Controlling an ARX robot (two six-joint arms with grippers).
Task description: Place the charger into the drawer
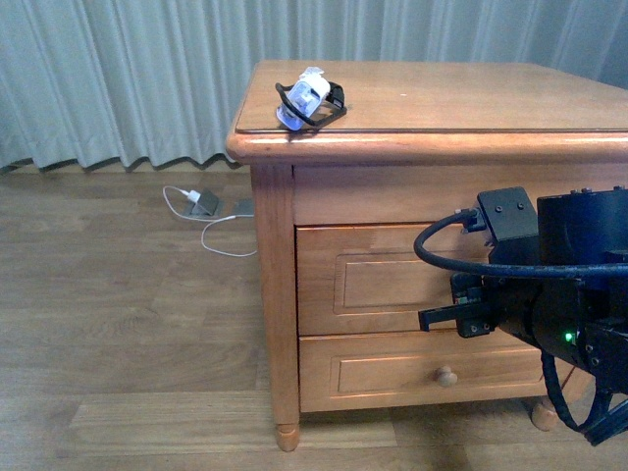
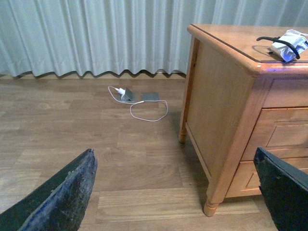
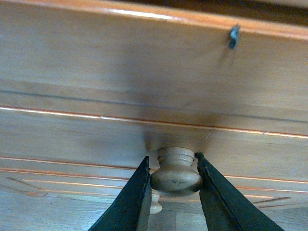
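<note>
The charger (image 1: pixel 310 101), a white block wrapped in black cable, lies on the cabinet top near its left front corner; the left wrist view shows the charger (image 2: pixel 288 44) too. The drawer (image 1: pixel 383 280) is the upper one, and its front looks flush with the cabinet. In the right wrist view my right gripper (image 3: pixel 175 166) is shut on the drawer's pale round knob (image 3: pixel 176 175), one dark finger on each side. My left gripper (image 2: pixel 175 192) hangs open over the floor left of the cabinet, holding nothing.
A lower drawer with its own knob (image 1: pixel 446 376) sits under the upper one. On the wooden floor near the curtain lie a white plug with a thin white cable (image 1: pixel 201 203) and a grey device (image 2: pixel 150 96). The cabinet's front leg (image 2: pixel 210 207) stands near my left gripper.
</note>
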